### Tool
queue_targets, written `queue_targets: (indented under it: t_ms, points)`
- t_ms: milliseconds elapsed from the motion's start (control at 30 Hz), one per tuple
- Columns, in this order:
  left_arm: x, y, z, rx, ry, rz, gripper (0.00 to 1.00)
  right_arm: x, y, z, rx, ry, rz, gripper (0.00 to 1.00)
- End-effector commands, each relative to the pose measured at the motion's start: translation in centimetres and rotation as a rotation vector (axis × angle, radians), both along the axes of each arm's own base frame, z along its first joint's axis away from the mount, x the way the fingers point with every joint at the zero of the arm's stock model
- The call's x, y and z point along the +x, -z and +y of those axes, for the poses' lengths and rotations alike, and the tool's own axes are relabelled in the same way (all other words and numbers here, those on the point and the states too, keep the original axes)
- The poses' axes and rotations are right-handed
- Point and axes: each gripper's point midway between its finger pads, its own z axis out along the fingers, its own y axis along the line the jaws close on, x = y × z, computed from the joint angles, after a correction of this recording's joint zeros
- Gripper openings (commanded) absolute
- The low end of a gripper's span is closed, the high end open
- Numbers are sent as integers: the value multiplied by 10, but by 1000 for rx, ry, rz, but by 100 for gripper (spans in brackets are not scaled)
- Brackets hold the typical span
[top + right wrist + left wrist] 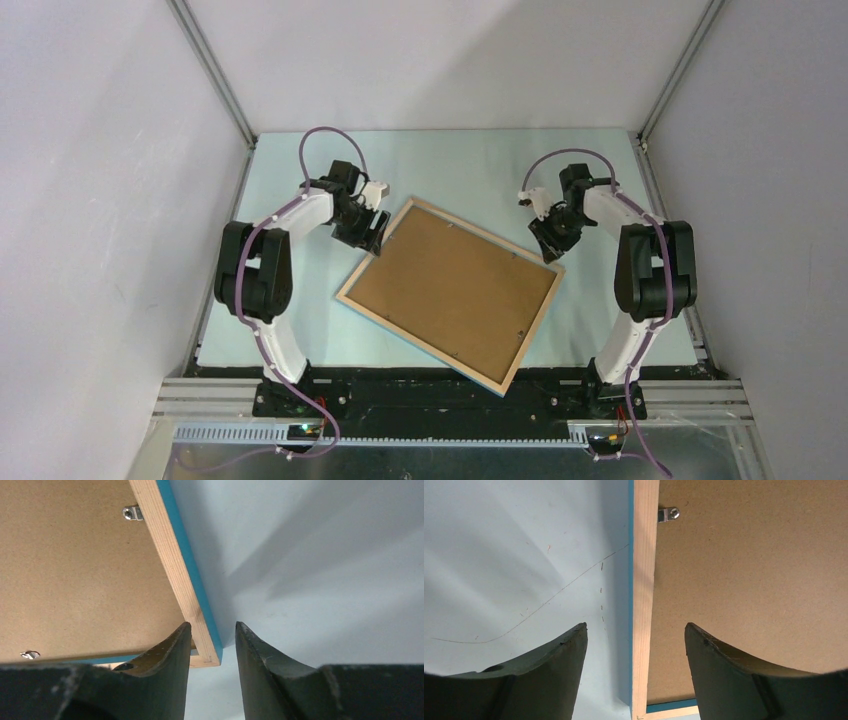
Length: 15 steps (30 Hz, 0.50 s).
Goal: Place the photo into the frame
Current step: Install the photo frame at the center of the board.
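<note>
Frame [422, 342]: lies tilted mid-view on your counter [450, 165], bare wood up, brown backing board [455, 285] inside | left fingers [554, 680]: released, spread astride its upper-left rail | right fingers [270, 675]: close around its right corner; you can't tell whether they're gripping.

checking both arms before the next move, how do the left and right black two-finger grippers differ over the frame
The left gripper has its jaws wide, the right gripper narrower. The left gripper straddles a pale wood rail of the blue-edged frame; the right gripper sits at a corner. Both are open over the frame, holding nothing.
</note>
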Motion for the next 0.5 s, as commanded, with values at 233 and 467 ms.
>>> queue_targets:
  t_ms: [233, 467]
  points:
    - [2, -2, -6, -38, 6, -4, 75, 4, 5, 1, 15, -16, -4, 40]
    - [2, -1, -7, -40, 5, 2, 75, 0, -1, 5, 45, -12, -9, 46]
